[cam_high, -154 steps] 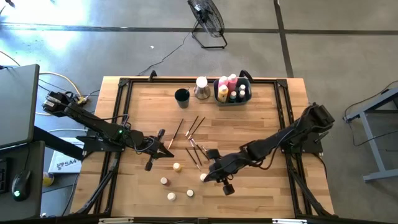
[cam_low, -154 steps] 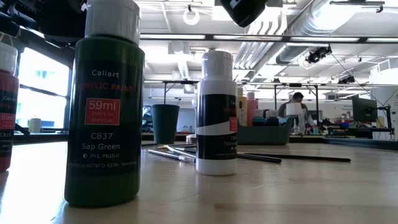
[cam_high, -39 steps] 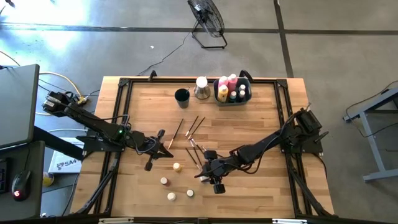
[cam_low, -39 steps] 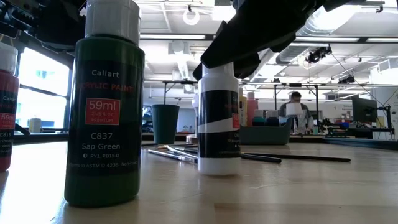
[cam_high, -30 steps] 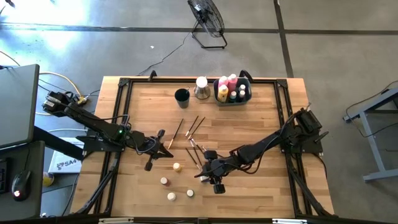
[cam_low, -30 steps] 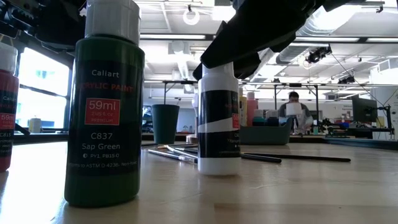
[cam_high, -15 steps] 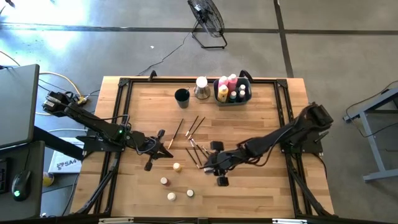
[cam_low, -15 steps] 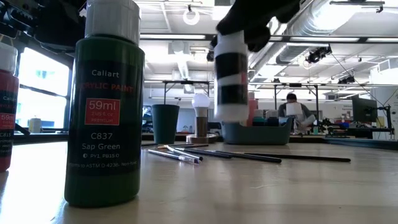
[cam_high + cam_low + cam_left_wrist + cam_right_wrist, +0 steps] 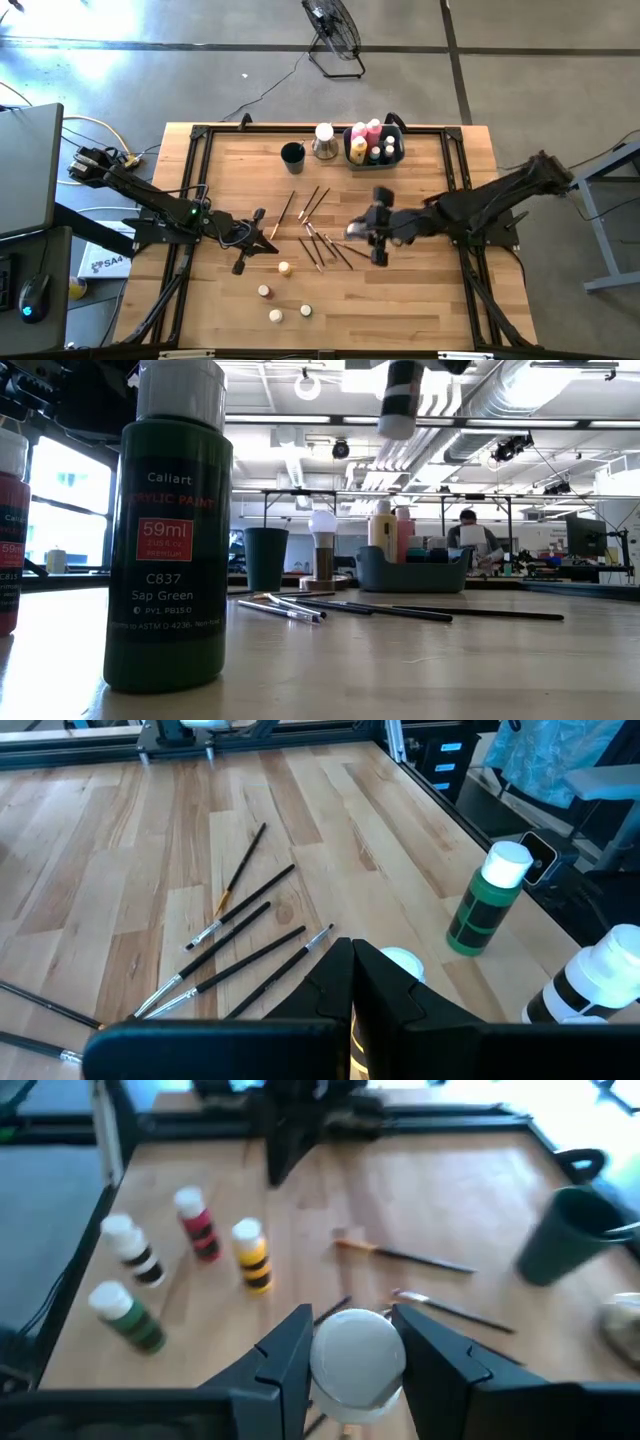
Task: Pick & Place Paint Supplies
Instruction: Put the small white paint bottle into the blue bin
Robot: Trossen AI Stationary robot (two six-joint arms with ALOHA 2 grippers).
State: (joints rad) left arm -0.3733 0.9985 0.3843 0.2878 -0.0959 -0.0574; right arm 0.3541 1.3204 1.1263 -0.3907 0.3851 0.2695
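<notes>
Fingers of the right gripper [image 9: 350,1355] are clamping a white-capped paint bottle [image 9: 358,1357], holding it in the air above the table [image 9: 420,290]. Only the low view is showing its black-and-white banded body [image 9: 402,400] hanging high over the scattered brushes [image 9: 340,606]. The left gripper [image 9: 352,1010] is waiting closed and empty near the table's left side. Four bottles [image 9: 280,293] are standing near the front edge; the grey-blue bin [image 9: 375,145] is sitting at the back.

two dark jointed arms [image 9: 160,205], black fingers [image 9: 440,1355].
</notes>
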